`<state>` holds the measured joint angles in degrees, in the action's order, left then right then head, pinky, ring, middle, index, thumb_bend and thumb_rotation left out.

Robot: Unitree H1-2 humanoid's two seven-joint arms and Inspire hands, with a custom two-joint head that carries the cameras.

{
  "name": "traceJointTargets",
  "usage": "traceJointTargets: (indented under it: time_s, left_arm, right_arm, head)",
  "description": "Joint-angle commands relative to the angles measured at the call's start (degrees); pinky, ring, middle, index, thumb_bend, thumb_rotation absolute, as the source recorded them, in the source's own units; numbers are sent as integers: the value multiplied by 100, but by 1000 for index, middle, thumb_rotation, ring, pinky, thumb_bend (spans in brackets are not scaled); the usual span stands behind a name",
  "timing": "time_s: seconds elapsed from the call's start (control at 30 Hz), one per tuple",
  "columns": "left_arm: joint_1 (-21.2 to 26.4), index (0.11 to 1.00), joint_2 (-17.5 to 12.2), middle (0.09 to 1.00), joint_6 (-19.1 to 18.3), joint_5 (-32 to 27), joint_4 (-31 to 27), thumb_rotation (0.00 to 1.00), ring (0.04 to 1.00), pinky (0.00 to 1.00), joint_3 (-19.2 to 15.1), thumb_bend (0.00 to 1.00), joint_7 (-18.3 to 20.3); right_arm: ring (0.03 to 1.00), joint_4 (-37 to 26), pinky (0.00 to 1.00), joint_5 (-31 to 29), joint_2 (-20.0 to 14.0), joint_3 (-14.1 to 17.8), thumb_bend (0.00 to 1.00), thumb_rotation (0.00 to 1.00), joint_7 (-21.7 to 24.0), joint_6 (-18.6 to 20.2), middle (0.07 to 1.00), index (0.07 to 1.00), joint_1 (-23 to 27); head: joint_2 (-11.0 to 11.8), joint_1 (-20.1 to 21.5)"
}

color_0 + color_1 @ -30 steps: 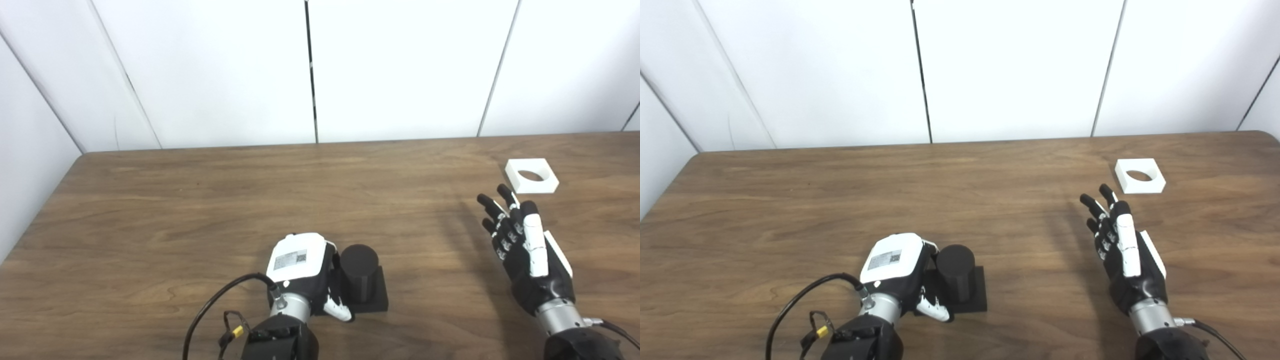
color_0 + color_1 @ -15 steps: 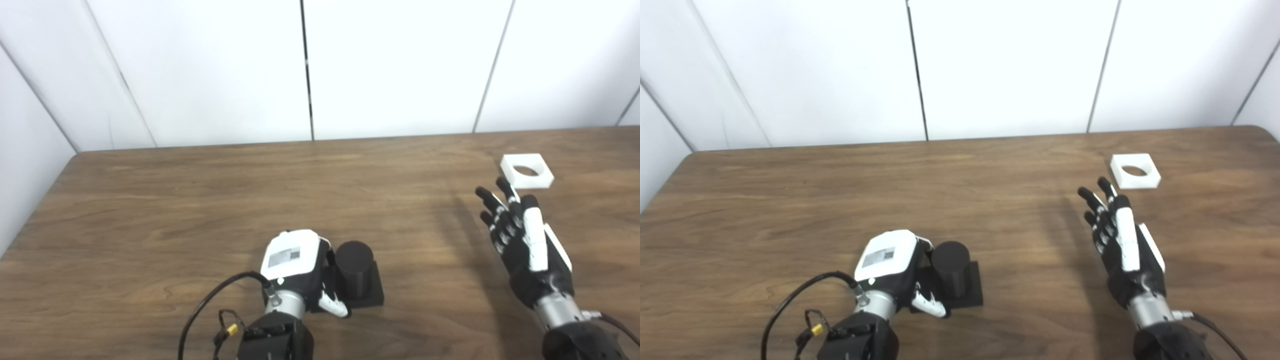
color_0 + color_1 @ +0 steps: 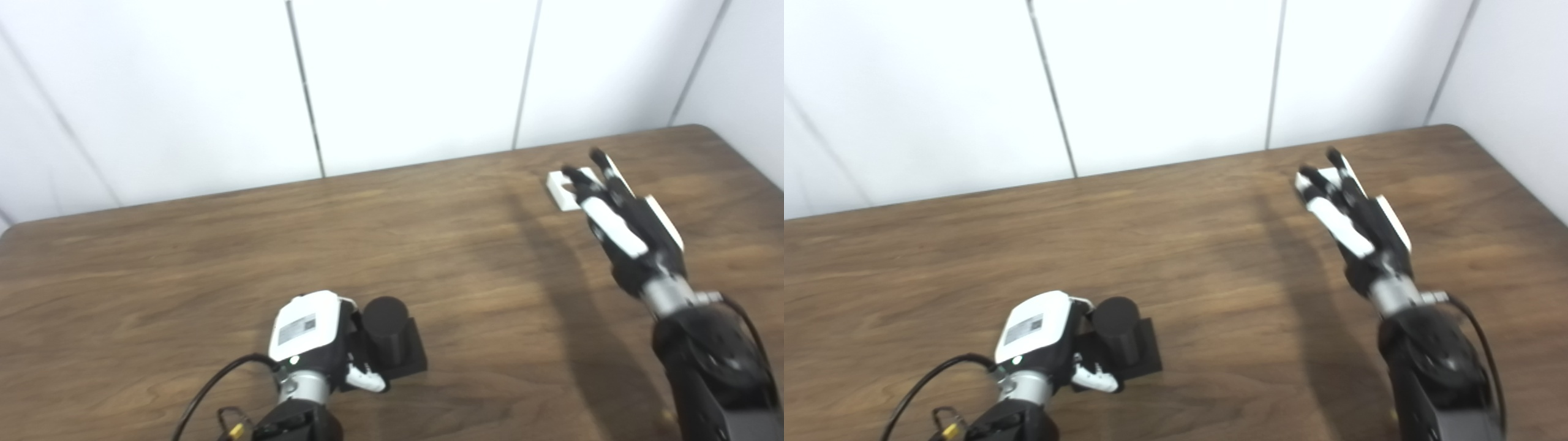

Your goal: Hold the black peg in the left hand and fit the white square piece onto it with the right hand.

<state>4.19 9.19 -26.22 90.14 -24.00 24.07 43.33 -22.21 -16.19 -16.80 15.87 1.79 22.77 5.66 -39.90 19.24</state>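
The left hand (image 3: 315, 334) sits low on the desk (image 3: 184, 245), fingers (image 3: 366, 381) curled against the black peg (image 3: 386, 331). The right hand (image 3: 625, 226) reaches far out, fingers spread and holding nothing, forearm raised above the desk.

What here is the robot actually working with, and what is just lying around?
In use:
- black peg, on its square base
- white square piece, mostly hidden
- left hand, against the peg
- right hand, open above the white piece

Not in use:
- table
- wall panels
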Motion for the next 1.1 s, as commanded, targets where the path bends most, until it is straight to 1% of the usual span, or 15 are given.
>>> traceJointTargets:
  time_s: [0.0, 0.13, 0.2, 0.23, 0.3, 0.37, 0.5, 0.57, 0.67, 0.73, 0.8, 0.9, 1.07]
  left_arm:
    - [-263, 490, 192, 814, 35, 27, 331, 66, 910, 1000, -22, 521, 508]
    - [-279, 490, 146, 823, 45, 13, 261, 66, 913, 1000, -80, 521, 602]
    - [-272, 490, 110, 827, 69, 16, 229, 66, 914, 1000, -115, 520, 670]
    - [-267, 489, 91, 826, 87, 25, 220, 67, 910, 1000, -125, 520, 695]
    - [-267, 489, 55, 826, 116, 17, 200, 66, 914, 1000, -153, 521, 709]
    - [-276, 488, 29, 825, 132, -23, 171, 65, 915, 1000, -190, 522, 704]
    - [-291, 487, 11, 830, 127, -82, 134, 64, 919, 1000, -275, 522, 706]
    - [-293, 487, -6, 833, 143, -109, 127, 62, 923, 1000, -299, 522, 696]
    - [-289, 488, -47, 827, 190, -126, 131, 64, 917, 1000, -305, 522, 684]
    - [-285, 487, -57, 824, 207, -128, 130, 65, 912, 1000, -315, 522, 697]
    - [-289, 487, -60, 820, 224, -146, 135, 64, 906, 1000, -329, 522, 677]
    - [-300, 486, -58, 811, 238, -191, 132, 62, 898, 1000, -352, 523, 670]
    - [-307, 488, -24, 819, 264, -133, 136, 63, 906, 1000, -355, 523, 734]
  right_arm:
    - [985, -138, 1000, 84, -316, 58, 759, 394, 47, 14, 926, 1000, 307]
    - [1000, 6, 1000, 378, -796, 16, 809, 360, 54, 318, 949, 1000, 691]
    - [1000, 169, 1000, 606, -1086, -85, 824, 347, 115, 377, 967, 1000, 880]
    - [1000, 231, 1000, 697, -1176, -130, 850, 345, 137, 378, 978, 1000, 939]
    - [1000, 488, 1000, 1125, -1522, -367, 897, 351, 195, 349, 979, 1000, 1119]
    - [1000, 793, 1000, 1494, -1896, -634, 934, 344, 357, 303, 986, 1000, 1327]
    - [1000, 1331, 1000, 2003, -2441, -1150, 962, 334, 729, 240, 1000, 1000, 1767]
    - [1000, 1563, 989, 2119, -2564, -1297, 992, 316, 880, 257, 1000, 1000, 1982]
    - [1000, 1877, 957, 2233, -2683, -1439, 1000, 287, 1109, 261, 1000, 1000, 2240]
    - [987, 2095, 895, 2410, -2808, -1608, 1000, 276, 1254, 214, 1000, 1000, 2403]
    - [981, 2276, 873, 2734, -2966, -1876, 1000, 278, 1388, 170, 1000, 1000, 2571]
    - [998, 2564, 907, 3273, -3159, -2339, 1000, 284, 1613, 134, 1000, 996, 2887]
    - [1000, 2738, 991, 3922, -3368, -2916, 1000, 298, 2086, 62, 1000, 954, 3310]
  head:
    - [12, 65]
    - [96, 338]
    - [167, 620]
    - [176, 652]
    - [239, 869]
    - [261, 954]
    - [300, 1062]
    - [302, 1092]
    - [297, 1091]
    - [297, 1093]
    - [308, 1075]
    - [316, 1044]
    - [333, 997]
